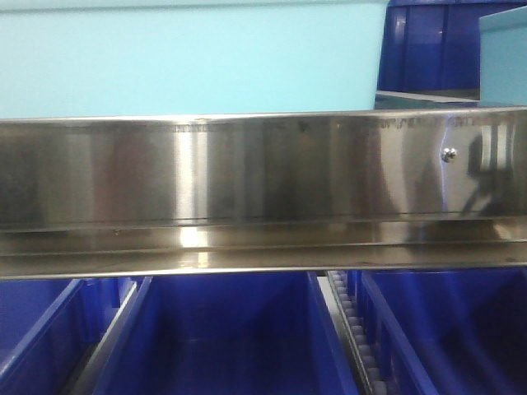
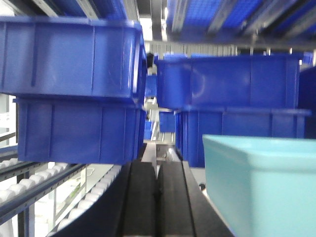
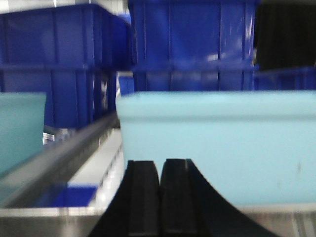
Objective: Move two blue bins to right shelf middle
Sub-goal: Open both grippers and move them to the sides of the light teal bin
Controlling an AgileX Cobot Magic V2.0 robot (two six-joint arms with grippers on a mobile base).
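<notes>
A pale sky-blue bin (image 1: 189, 58) fills the upper part of the front view, sitting on the steel shelf behind its broad front rail (image 1: 247, 173). A second pale bin's corner (image 1: 504, 58) shows at the far right. In the left wrist view my left gripper (image 2: 158, 170) is shut and empty, with a pale bin (image 2: 261, 185) close on its right. In the right wrist view my right gripper (image 3: 160, 168) is shut and empty, right in front of a pale bin (image 3: 222, 143); the other pale bin (image 3: 19, 128) is at the left edge.
Dark royal-blue bins (image 2: 74, 89) are stacked on white roller tracks (image 2: 94, 195) behind the pale bins, and more dark bins (image 1: 239, 337) sit on the tier below the rail. A steel divider rail (image 3: 64, 148) runs between the pale bins.
</notes>
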